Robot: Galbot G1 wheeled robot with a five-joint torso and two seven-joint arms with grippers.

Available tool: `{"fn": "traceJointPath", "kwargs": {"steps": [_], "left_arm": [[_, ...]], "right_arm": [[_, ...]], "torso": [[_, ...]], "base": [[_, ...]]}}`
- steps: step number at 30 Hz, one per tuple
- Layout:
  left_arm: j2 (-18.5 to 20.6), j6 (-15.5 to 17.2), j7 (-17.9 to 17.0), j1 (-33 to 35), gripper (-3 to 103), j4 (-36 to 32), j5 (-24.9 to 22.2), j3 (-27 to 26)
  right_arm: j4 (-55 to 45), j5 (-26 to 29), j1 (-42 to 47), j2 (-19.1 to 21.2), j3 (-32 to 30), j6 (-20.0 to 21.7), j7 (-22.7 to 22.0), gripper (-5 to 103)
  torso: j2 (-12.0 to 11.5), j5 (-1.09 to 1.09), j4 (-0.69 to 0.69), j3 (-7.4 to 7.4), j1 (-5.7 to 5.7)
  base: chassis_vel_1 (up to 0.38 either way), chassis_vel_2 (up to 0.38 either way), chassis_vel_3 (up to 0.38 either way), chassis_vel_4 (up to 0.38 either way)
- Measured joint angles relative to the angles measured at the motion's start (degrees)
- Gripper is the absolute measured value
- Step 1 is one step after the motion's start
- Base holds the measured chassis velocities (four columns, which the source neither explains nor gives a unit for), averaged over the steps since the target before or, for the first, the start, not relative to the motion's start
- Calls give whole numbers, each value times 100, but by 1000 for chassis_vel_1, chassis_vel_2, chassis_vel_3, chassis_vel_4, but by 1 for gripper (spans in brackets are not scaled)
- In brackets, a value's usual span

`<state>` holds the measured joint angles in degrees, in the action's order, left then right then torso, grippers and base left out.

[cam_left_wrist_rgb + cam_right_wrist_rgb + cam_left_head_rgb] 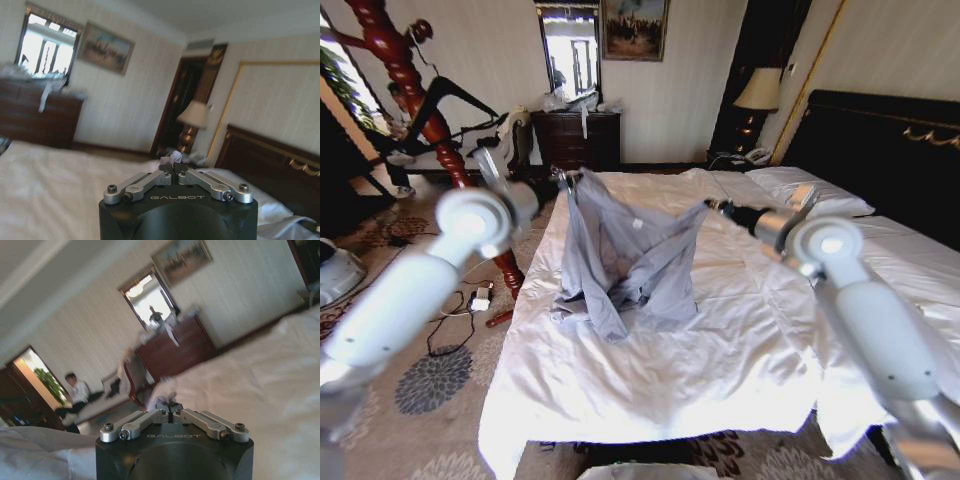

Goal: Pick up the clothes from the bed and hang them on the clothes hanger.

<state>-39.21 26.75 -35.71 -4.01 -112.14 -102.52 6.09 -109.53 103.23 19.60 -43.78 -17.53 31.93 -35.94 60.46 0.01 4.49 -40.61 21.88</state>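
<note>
The clothes [620,260], a light grey jacket, hang spread between my two grippers, with the lower part bunched on the bed [720,350]. My left gripper [563,180] is shut on one top corner, and a pinch of pale cloth shows between its fingertips [172,162] in the left wrist view. At the other top corner my right gripper [712,207] is shut too, with cloth pinched at its tips [170,401]. The clothes hanger [460,97], black and triangular, hangs on the coat stand at the far left.
The red-brown wooden coat stand [420,90] rises left of the bed's edge. Cables and a power strip [480,298] lie on the carpet beside it. A dark dresser [575,135] stands behind, with a lamp [757,92], pillows [810,190] and the black headboard [880,140] to the right.
</note>
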Motion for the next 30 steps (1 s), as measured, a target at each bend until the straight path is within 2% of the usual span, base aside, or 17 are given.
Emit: {"fn": "traceJointPath", "kwargs": {"steps": [3,5,12,19,20,22,24,25,26,29,30], "left_arm": [[-118,38,-57,-943,1,415,-260,434],[-170,73,-46,-1185,1,580,-276,601],[-652,224,286,-2666,1,1799,-96,1450],[-959,208,339,-3260,1,2194,154,1784],[-916,209,231,-3256,1,2071,140,1764],[-588,234,-31,-3009,1,1506,16,1628],[-470,240,-85,-2900,1,1305,-24,1578],[-150,240,-185,-2529,1,686,-112,1398],[-8,234,-252,-2323,1,384,-166,1289],[370,147,-549,-1776,1,-491,-394,921],[370,147,-549,-1776,1,-491,-394,921]], "right_arm": [[285,179,-918,37,324,-37,-10,0],[356,215,-1147,39,438,-40,1,0],[974,238,-2317,-109,1085,-73,114,0],[1413,116,-2815,-208,1366,-132,299,0],[1420,110,-2853,-202,1415,-158,304,0],[1176,170,-2726,-68,1426,-159,292,0],[1072,189,-2631,-12,1405,-155,281,0],[759,258,-2326,154,1281,-149,229,0],[595,315,-2169,243,1195,-148,189,0],[3,505,-1633,564,793,-152,32,0],[3,505,-1633,564,793,-152,32,0]], "torso": [[0,-1,-2,0,-1],[0,-3,-3,-1,0],[0,-1,-2,-1,1],[0,1,0,0,1],[-1,2,1,-1,2],[0,-1,-1,0,1],[0,-4,-3,0,1],[0,-5,-9,0,0],[0,-6,-9,0,-1],[0,-2,-2,1,-2],[0,-2,-2,1,-2]], "base": [[0,0,0,0],[0,0,0,0],[0,0,0,0],[0,0,0,0],[0,0,0,0],[0,0,0,0],[0,0,0,0],[0,0,0,0],[0,0,0,0],[0,0,0,0],[0,0,0,0]]}}
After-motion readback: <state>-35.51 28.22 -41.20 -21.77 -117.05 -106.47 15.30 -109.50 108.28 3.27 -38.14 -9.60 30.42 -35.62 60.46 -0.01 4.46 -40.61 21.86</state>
